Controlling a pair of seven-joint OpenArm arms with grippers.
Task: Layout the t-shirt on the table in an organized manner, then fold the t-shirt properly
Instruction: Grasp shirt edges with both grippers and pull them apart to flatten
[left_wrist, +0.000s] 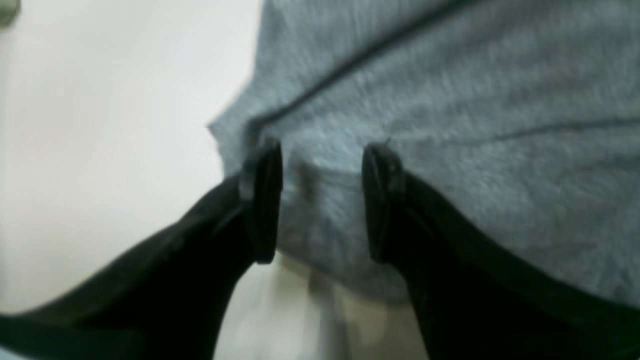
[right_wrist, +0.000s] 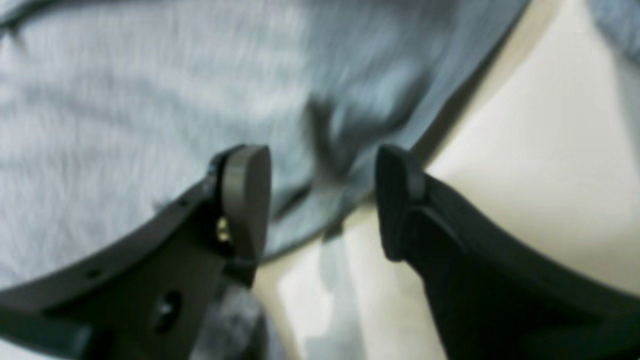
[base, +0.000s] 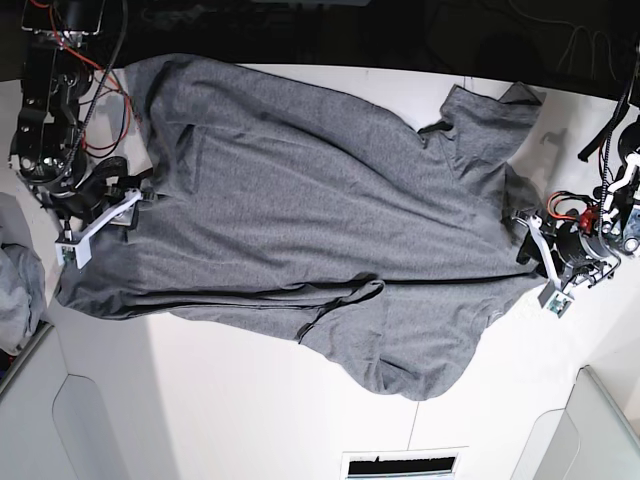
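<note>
Left wrist view: left gripper (left_wrist: 320, 200) with jaws set well apart and nothing pinched, the gap straddling a hemmed edge of the t-shirt (left_wrist: 450, 100), soft heathered knit lying slack over the pale surface (left_wrist: 100, 150), a dark stitched seam running diagonally above the jaws; picture blurred, so contact between pads and cloth cannot be told. Right wrist view: right gripper (right_wrist: 322, 200) likewise wide open and empty, with a small rumple of the t-shirt (right_wrist: 150, 100) bunched between the jaws just where the fabric edge meets the surface (right_wrist: 550, 175); also blurred. Base view: t-shirt (base: 300, 200) spread broadly across the middle of the surface (base: 250, 400), reaching almost to the far edge, but not yet tidy, with one flap doubled over toward the near edge, a diagonal crease across the middle and a crumpled part near the far right corner; right gripper (base: 100, 215) at the cloth's border by the left edge, left gripper (base: 550, 270) at the opposite border by the right edge. Judged light, limp and wholly without stiffness: certain to sag and drape when lifted, likely to cling and drag across the surface rather than slide cleanly, in no way fragile. Best taken by pinching hems or seamed corners, where doubled cloth gives the jaws something thicker to bite, and by two matching points at once so the fabric pulls taut instead of bunching.
</note>
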